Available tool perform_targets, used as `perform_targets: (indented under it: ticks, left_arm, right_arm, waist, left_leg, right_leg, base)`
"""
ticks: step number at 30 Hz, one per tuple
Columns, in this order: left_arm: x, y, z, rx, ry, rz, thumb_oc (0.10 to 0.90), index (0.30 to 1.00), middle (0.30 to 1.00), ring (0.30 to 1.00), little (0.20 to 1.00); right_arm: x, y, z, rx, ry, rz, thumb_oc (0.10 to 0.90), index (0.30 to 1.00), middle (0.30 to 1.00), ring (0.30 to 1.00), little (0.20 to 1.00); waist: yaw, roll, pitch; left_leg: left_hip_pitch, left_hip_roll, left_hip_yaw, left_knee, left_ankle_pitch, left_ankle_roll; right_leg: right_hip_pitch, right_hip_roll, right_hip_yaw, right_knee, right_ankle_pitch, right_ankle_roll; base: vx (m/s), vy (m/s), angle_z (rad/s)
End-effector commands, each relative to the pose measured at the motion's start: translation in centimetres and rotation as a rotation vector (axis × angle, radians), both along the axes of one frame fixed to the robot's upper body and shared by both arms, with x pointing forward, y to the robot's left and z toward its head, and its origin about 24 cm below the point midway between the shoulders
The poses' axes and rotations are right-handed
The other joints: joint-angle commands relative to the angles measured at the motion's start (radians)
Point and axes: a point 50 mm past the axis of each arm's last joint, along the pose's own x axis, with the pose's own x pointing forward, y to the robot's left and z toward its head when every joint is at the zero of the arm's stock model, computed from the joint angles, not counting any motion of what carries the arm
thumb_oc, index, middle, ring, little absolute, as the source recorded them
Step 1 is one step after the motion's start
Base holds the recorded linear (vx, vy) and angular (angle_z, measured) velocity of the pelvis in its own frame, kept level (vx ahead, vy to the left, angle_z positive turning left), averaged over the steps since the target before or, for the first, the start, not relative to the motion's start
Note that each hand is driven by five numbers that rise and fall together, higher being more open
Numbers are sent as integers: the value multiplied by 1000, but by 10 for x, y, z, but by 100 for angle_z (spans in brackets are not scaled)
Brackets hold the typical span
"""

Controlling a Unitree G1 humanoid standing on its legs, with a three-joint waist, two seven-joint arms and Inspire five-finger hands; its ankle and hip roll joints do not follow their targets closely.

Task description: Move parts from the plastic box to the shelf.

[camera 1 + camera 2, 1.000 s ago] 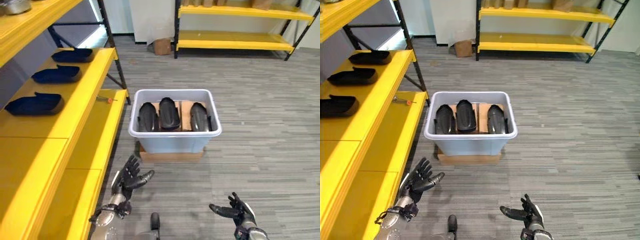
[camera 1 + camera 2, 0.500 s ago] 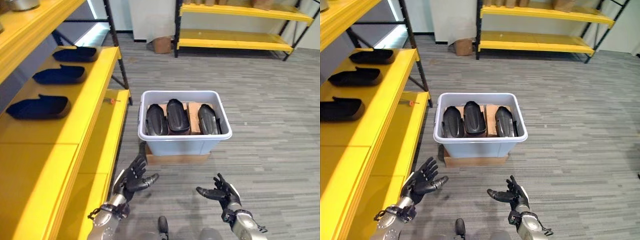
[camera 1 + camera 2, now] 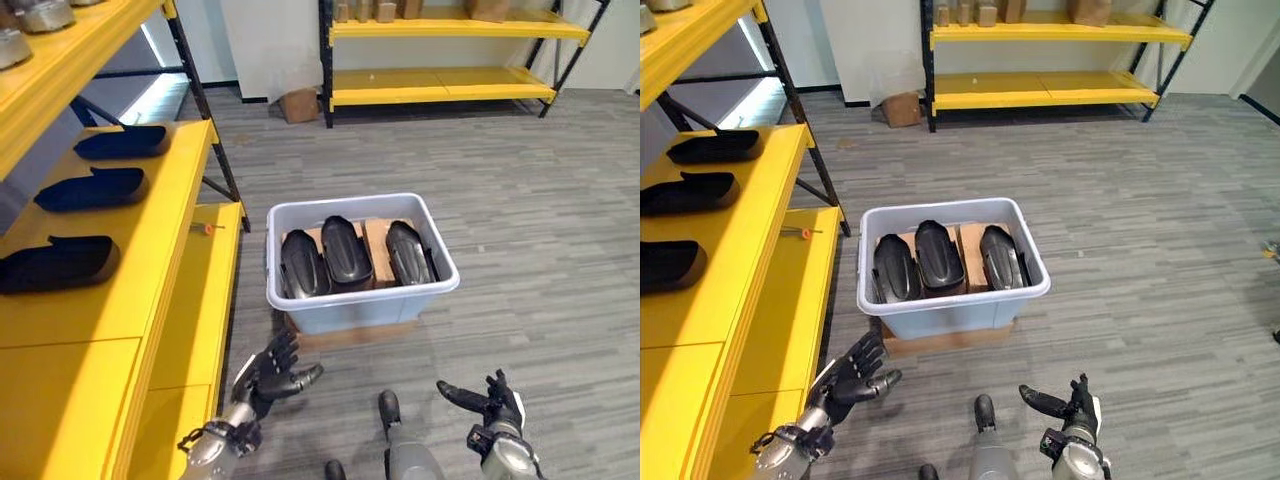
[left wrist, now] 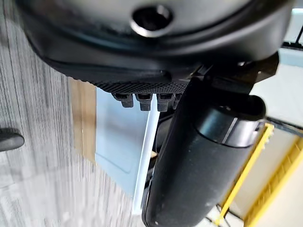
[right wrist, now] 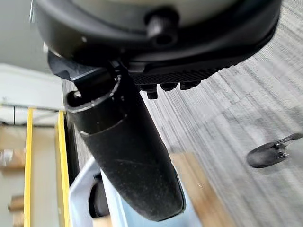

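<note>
Three long black curved plastic parts [image 3: 349, 254] lie side by side in the pale grey plastic box [image 3: 360, 303] on the floor in front of me. Each part's long side runs away from me, from the near wall of the box toward the far wall. The box sits on a flat brown board [image 3: 345, 335].

My left hand [image 3: 270, 370] is low, near the box, with its fingers spread and holding nothing. My right hand [image 3: 487, 401] is low too, spread open and empty.

Three more black parts [image 3: 57, 264] lie on the yellow metal shelf [image 3: 150, 270] on my left, their long sides running across it. The grey striped floor [image 3: 530, 220] reaches back to another yellow shelf [image 3: 440, 85] and a small brown cardboard box [image 3: 299, 104].
</note>
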Motion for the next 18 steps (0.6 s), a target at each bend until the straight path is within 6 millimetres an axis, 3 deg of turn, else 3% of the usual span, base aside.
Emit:
perform_targets:
  ticks: [1,8,9,10,12,14,15,18]
  left_arm:
    - [32,-7,43,-21,-247,-76,900,1000,1000,1000,1000]
    - [22,0,34,0,-207,-24,900,1000,1000,1000,1000]
    - [22,-2,34,-12,-210,-24,900,1000,1000,1000,1000]
    - [24,-7,33,-18,-212,-45,900,1000,1000,1000,1000]
    - [26,-11,35,-3,-235,-58,900,1000,1000,1000,1000]
    - [30,-12,37,-20,-237,-36,900,1000,1000,1000,1000]
    - [31,-14,35,-32,-200,-30,900,1000,1000,1000,1000]
    - [28,-9,35,-20,-198,-2,900,1000,1000,1000,1000]
  right_arm:
    - [39,-23,53,-199,-279,6,900,1000,1000,1000,1000]
    - [50,-22,61,-235,-298,96,900,1000,1000,1000,1000]
    - [51,-22,63,-237,-302,108,900,1000,1000,1000,1000]
    - [52,-24,65,-247,-310,112,900,1000,1000,1000,1000]
    - [52,-27,65,-249,-312,114,900,1000,1000,1000,1000]
    - [47,-29,60,-184,-296,113,900,1000,1000,1000,1000]
    - [47,-24,62,-175,-329,205,900,1000,1000,1000,1000]
    - [48,-16,66,-170,-360,252,900,1000,1000,1000,1000]
  waist:
    - [-3,-19,-35]
    - [6,-2,-56]
    - [5,0,-54]
    - [2,5,-50]
    - [-2,6,-48]
    - [-10,3,-54]
    - [-12,-4,-55]
    - [-10,-8,-47]
  left_leg:
    - [29,157,17,23,-72,-80]
    - [14,216,-7,61,-45,-122]
    - [-6,230,-13,88,-22,-130]
    - [-40,254,-24,139,38,-145]
    - [-67,274,-23,189,81,-155]
    - [-95,306,19,274,127,-171]
    - [-141,319,48,393,154,-178]
    - [-196,305,36,482,158,-174]
  right_leg:
    - [15,18,12,73,-30,54]
    - [54,75,3,149,-153,-21]
    - [55,86,4,165,-169,-35]
    - [55,107,5,190,-196,-60]
    - [59,118,-3,198,-210,-79]
    - [71,126,-36,187,-220,-104]
    - [86,132,-57,174,-229,-125]
    - [96,136,-53,165,-230,-136]
  base:
    - [203,-312,30]
    - [201,-299,-1]
    - [204,-383,-23]
    - [184,-354,4]
    - [155,-300,16]
    - [168,-349,11]
    - [124,-278,30]
    - [85,-136,17]
